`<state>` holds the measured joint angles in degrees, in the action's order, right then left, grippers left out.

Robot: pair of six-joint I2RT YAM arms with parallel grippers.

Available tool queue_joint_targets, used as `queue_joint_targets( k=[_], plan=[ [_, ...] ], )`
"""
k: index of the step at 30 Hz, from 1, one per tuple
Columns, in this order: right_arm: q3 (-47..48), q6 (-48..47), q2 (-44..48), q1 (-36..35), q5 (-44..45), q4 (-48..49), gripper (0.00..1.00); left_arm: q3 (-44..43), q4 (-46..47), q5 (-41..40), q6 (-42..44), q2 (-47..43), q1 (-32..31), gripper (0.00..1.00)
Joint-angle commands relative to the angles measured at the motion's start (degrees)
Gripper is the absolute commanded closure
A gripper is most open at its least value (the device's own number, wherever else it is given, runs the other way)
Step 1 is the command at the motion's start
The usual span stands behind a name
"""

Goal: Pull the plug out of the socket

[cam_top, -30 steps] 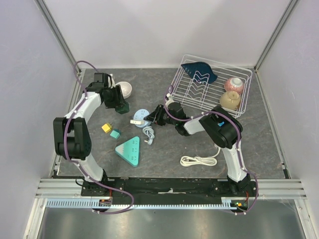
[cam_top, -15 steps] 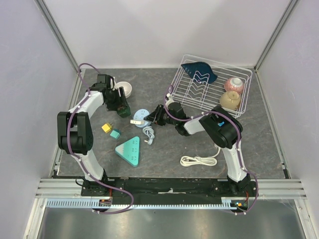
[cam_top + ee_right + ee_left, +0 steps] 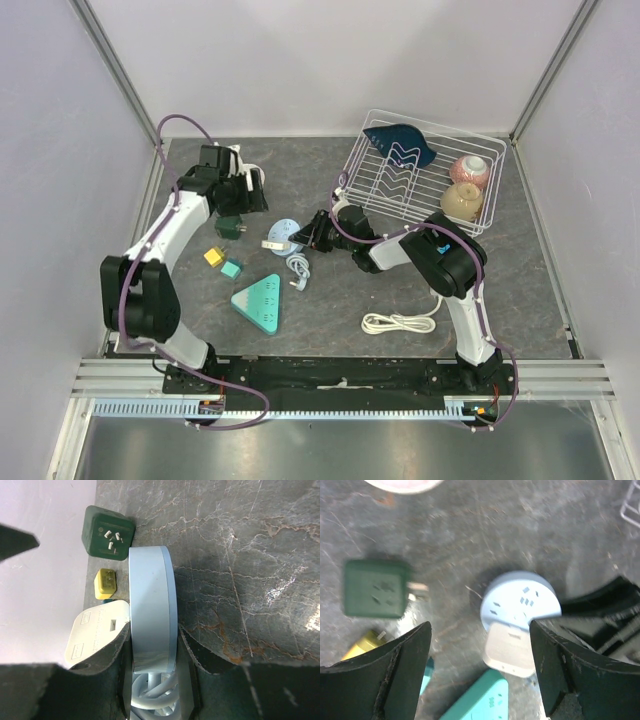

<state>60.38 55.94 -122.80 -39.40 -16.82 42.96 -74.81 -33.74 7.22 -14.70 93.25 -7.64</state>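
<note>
The right gripper clamps the rim of the round pale-blue socket disc from its cable end, probably to pin it to the counter while the flat white plastic plug on its face is pulled. The left gripper hovers to the left of that socket, spread wide and empty. The right wrist view shows the plug seated edge-on against the socket; the left wrist view shows a dark green cube adapter lying loose beside it.
</note>
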Motion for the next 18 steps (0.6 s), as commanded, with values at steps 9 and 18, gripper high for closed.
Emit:
queue_joint_targets(
  k=[9, 18],
  plan=[
    [-3.87, -3.47, -2.62, 0.64, 2.14, -6.40, 0.87, 12.57, 2.44, 5.33, 10.21, -10.54, -7.83, 0.11],
    [-3.69, -3.82, -2.70, 0.81, 1.62, -6.57, 0.88, 16.36, 6.84, 7.28, 13.73, -9.67, -9.32, 0.07]
  ],
)
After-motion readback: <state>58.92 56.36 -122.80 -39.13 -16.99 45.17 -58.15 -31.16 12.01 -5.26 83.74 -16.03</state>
